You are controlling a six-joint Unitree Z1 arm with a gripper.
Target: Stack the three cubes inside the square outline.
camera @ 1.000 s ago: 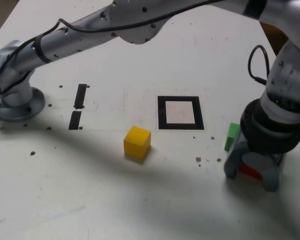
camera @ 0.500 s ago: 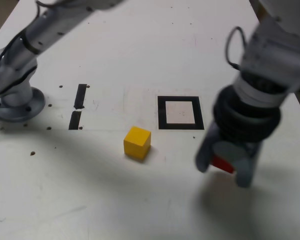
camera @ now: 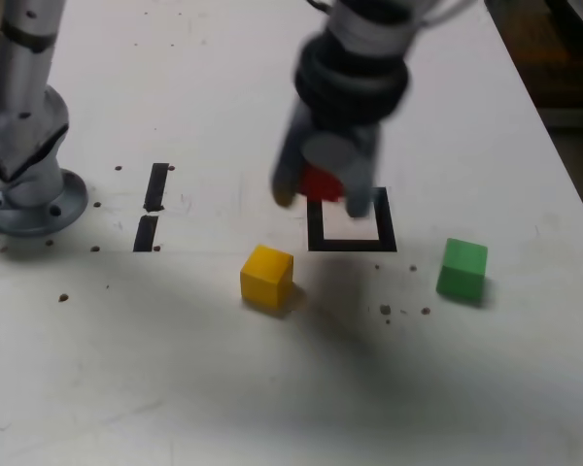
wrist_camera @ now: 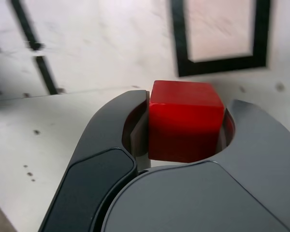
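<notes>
Since the earlier frame my gripper (camera: 323, 184) has carried the red cube (camera: 322, 182), clamped between both jaws, leftward in the exterior view, uncovering the green cube (camera: 462, 267). It hangs over the square outline (camera: 351, 242), yellow cube (camera: 267, 276) alongside; an off-centre release risks straddling the tape.

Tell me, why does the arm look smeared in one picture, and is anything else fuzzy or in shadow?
In the exterior view the hand and the red cube it holds are motion-blurred, while the yellow cube, green cube and square outline are sharp; a soft dark shadow spreads over the table. In the wrist view the red cube is crisp and the outline behind is slightly soft.
</notes>
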